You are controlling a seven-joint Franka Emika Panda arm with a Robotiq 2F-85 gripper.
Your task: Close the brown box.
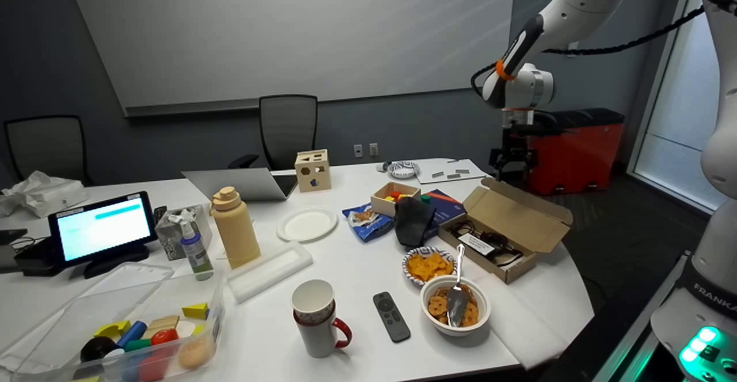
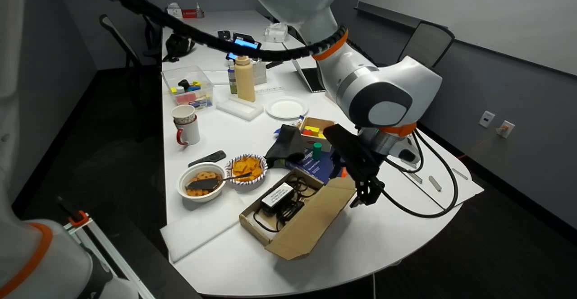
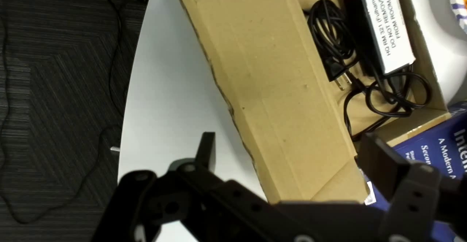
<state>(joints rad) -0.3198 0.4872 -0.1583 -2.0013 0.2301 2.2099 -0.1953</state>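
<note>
Nearest in the wrist view, the gripper [image 3: 290,145] has its jaws spread well apart, with no sign that anything is pinched. One end of the lid [image 3: 262,70] shows between the jaws in that view, but whether either side touches the cardboard cannot be told. The lid leans outward, its free edge raised off the table [image 3: 164,99], so the closing itself is not yet done. Fold lines along its outer part suggest a front flap that may need tucking in.

Just past the lid is the brown box [image 1: 521,267], near the rounded end of the table, its inside exposed in all the views. It holds a charger [image 3: 355,19] with a white label and looped cords [image 3: 330,30]. These look low enough to let the lid come down, though a loop could catch.

Beyond the end of the box lies a blue book [image 3: 434,161], and farther across, a bowl of chips [image 3: 457,4] stands apart from the box. Neither seems likely to block the lid.

What is left, by judgement, is nearly the whole job: getting behind or hold of the lid, swinging it over the box, and pressing it flat.
</note>
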